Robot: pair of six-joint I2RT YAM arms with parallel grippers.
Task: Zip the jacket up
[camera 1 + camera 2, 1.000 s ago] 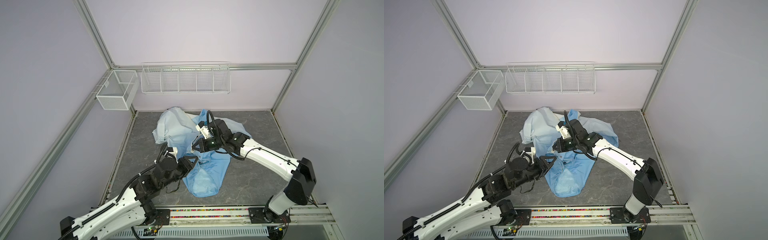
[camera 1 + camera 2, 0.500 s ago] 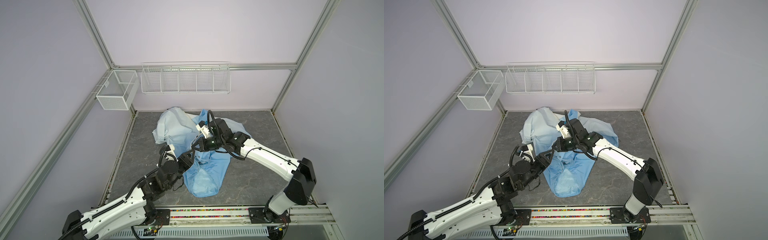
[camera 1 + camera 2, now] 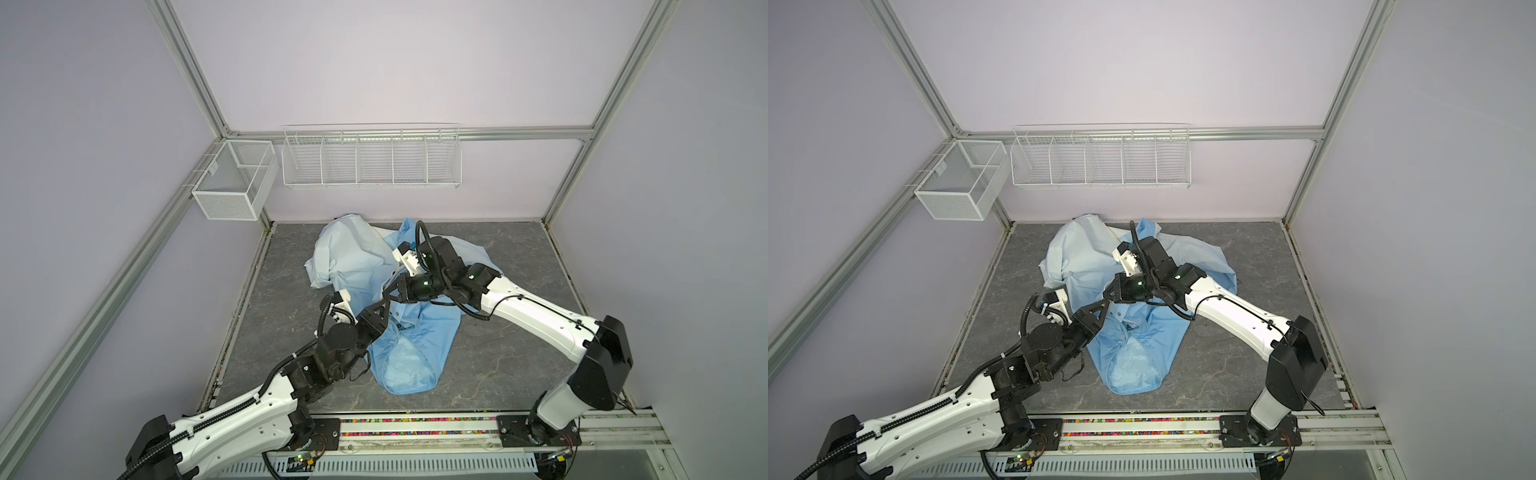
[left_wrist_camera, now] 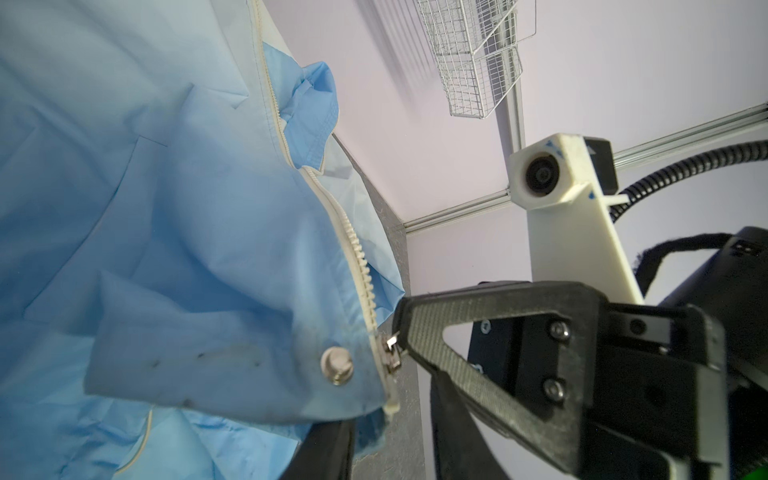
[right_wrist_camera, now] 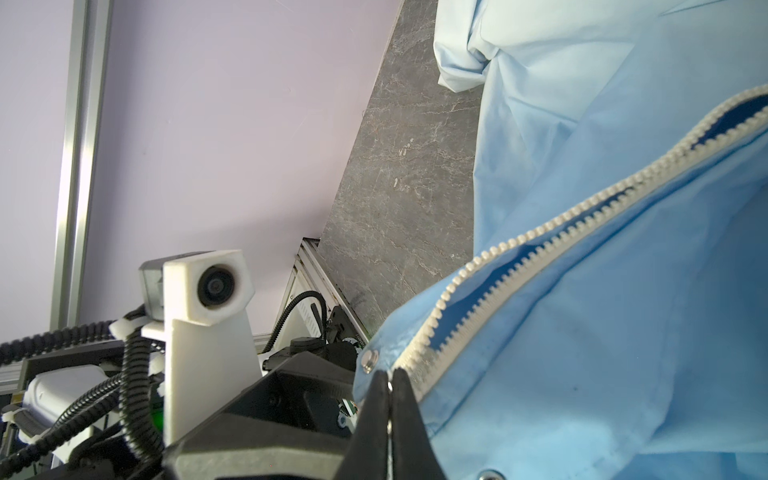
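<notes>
The light-blue jacket [image 3: 415,345] [image 3: 1142,345] lies crumpled mid-table, its paler part toward the back. My right gripper [image 3: 390,293] [image 3: 1109,291] [image 5: 390,384] is shut on the metal zipper pull [image 4: 392,353] at the lower end of the white zipper [image 4: 357,266] [image 5: 540,232], and holds that corner up. The zipper's teeth stand parted above the slider. A silver snap [image 4: 337,365] sits beside it. My left gripper [image 3: 380,312] [image 3: 1100,309] [image 4: 390,428] is just below, its jaws apart, with the zipper's bottom end and hem corner hanging between the fingers.
Two white wire baskets hang on the walls, a long one [image 3: 371,156] on the back wall and a small box [image 3: 232,183] on the left wall. The grey marbled table [image 3: 519,353] is bare to the right. The arms' base rail [image 3: 415,428] runs along the front edge.
My left gripper has moved in toward the right gripper, and its jaws have narrowed around the hem corner. The right gripper has kept its grip in place.
</notes>
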